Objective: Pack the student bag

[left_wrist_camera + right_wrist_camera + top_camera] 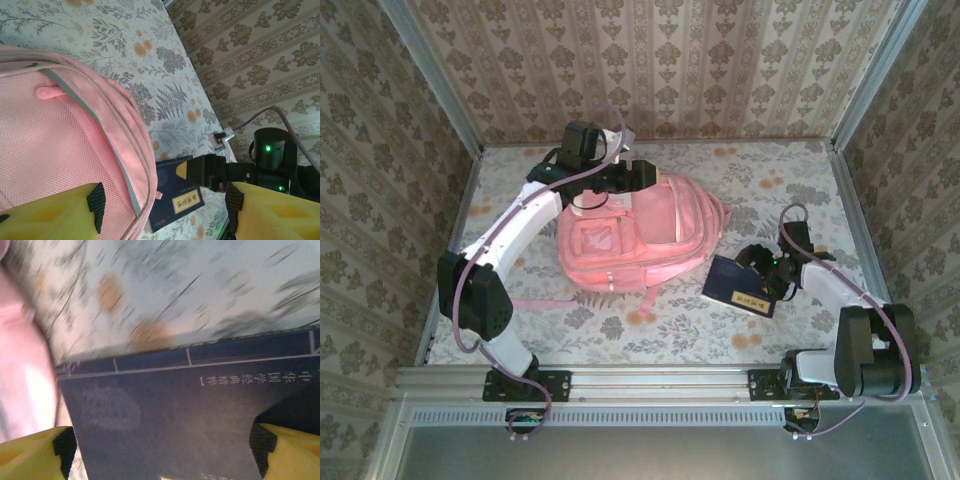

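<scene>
**Bag [640, 240] flat on table [770, 190], both end effectors released**

Pink bag lies mid-table, pocket side up. Its long axis runs roughly left to right, tilted a little so the right end sits farther from the arm bases. The small front pocket [592, 240] is toward the left end and the mesh panel [665, 215] toward the right. A pale strap [525, 300] trails off the near-left corner. Which end is the top I cannot tell.

Left end effector [638, 175] hangs over the bag's far edge. In the left wrist view its jaws stand apart, with the bag's grey-trimmed rim passing between them and nothing clamped.

A dark blue book [735, 285] lies just beside the bag's near-right end, close enough that contact is unclear. Right end effector [767, 268] sits over the book. In the right wrist view its jaws are spread wide across the cover without gripping it.

The cover carries a line of pale Chinese characters [255, 376] beside a thin ruled border. There is also a yellow label [748, 297] with dark print too small to read. No brand shows on the bag.
</scene>
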### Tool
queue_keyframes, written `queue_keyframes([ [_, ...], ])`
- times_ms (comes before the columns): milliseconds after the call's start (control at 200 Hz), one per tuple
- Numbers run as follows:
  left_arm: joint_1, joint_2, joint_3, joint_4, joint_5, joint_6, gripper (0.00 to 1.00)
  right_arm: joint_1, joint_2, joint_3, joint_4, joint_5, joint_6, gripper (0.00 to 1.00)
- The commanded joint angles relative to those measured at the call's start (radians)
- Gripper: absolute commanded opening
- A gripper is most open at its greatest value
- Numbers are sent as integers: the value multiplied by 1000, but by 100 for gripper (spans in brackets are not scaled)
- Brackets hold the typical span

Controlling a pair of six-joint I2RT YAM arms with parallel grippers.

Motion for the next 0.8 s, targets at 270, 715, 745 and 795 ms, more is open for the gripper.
queue_keyframes([
  [270, -85, -24, -9, -15, -1, 6, 68, 23, -240, 25, -120, 46, -56, 92],
  [715, -327, -424, -516, 3, -147, 35, 69, -126, 203, 186, 45, 40, -23, 97],
  [745, -335, -446, -551, 2, -153, 32, 69, -126, 216, 178, 63, 12, -19, 98],
  [795, -343, -475, -602, 4, -154, 25, 69, -123, 221, 161, 72, -11, -6, 98],
])
